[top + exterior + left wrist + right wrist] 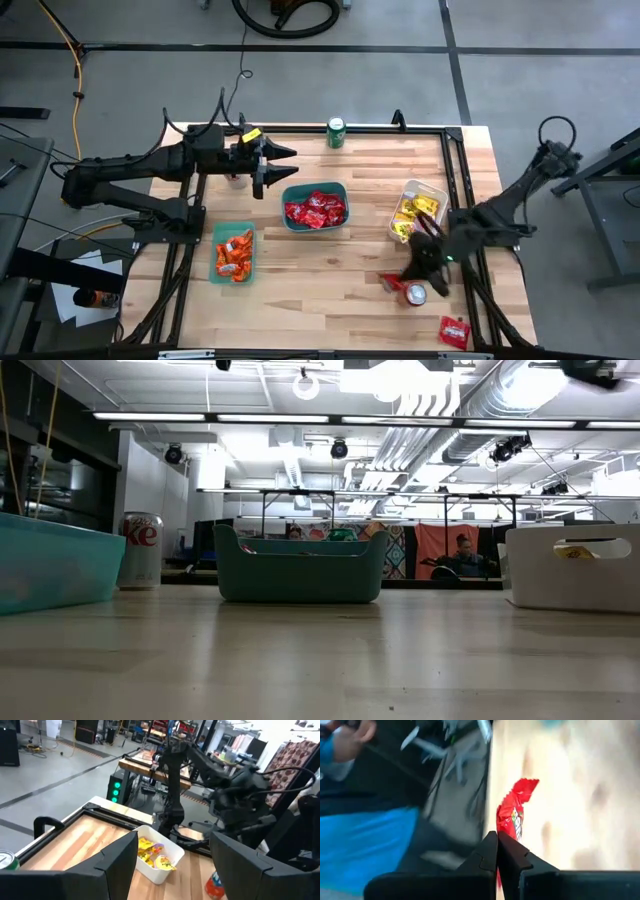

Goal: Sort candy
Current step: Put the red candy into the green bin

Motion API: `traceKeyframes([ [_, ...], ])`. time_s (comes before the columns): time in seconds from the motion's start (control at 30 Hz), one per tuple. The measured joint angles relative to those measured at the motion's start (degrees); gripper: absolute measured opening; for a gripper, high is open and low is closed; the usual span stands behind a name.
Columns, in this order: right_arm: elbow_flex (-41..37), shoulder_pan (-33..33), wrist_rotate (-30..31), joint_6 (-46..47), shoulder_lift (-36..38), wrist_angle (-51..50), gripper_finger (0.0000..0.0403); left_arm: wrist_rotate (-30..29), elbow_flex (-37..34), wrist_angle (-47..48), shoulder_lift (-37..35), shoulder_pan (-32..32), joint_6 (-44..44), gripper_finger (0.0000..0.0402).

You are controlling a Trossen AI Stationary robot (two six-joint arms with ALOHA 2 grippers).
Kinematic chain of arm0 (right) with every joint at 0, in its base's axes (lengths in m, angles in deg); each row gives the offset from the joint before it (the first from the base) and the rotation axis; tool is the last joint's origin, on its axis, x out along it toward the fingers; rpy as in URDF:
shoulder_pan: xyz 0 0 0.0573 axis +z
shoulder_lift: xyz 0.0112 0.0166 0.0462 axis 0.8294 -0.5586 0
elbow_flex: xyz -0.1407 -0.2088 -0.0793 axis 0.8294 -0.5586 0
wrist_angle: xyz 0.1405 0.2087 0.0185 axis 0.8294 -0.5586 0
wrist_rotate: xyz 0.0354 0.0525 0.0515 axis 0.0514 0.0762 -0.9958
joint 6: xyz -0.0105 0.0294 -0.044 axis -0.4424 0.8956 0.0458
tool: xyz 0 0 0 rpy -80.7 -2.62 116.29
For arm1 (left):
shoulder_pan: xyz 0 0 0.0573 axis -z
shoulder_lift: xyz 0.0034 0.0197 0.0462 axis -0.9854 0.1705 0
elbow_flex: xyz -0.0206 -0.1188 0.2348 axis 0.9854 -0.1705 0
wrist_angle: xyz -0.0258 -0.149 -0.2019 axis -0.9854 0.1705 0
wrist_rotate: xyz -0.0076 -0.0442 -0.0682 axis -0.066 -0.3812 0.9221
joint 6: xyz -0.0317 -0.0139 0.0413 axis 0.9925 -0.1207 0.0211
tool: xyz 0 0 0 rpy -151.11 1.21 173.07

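My right gripper (408, 277) is well above the table's near right part, shut on a red candy packet (512, 815), which also shows in the high view as a red packet (391, 283) beside a silver-red can (416, 293). Another red packet (453, 331) lies flat near the near right corner. Three bins stand on the table: a teal bin (315, 207) of red candy, a smaller teal bin (234, 252) of orange candy, and a white bin (415, 212) of yellow candy. My left gripper (172, 870) hovers open by the far left part, touching nothing. My right gripper pinches the red packet by its lower end (504, 831) between the two shut fingertips. The rest of the packet sticks out past the fingers, over the wooden table top. No part of it rests on the table.
A green can (336, 132) stands at the far edge. The silver-red can is right next to my right gripper. A black frame (455, 140) runs along the table's edges. Bare wood lies in the middle near part (320, 290). A person's hand (355, 735) shows beyond the table.
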Motion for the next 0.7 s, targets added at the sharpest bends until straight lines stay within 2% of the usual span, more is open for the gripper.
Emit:
traceKeyframes([
  [0.13, 0.0, -10.99, -1.9, -14.88, -3.87, 9.29, 0.0, 0.0, 0.0, 0.17, -1.84, 0.02, -0.01, 0.0232],
  [0.3, 0.4, -21.42, -4.58, -27.03, -8.99, 23.89, 0.0, -0.02, 0.0, 0.14, -3.18, 0.02, -0.05, 0.0232],
  [0.53, 11.5, -28.96, -4.68, -45.33, -16.39, 23.06, 0.0, 2.1, 0.0, 0.08, -3.06, 0.02, -0.06, 0.0232],
  [0.7, 19.58, -31.92, -4.66, -52.28, -20.83, 16.17, 0.0, 3.19, 0.0, 0.39, -2.94, 0.02, -0.08, 0.0232],
])
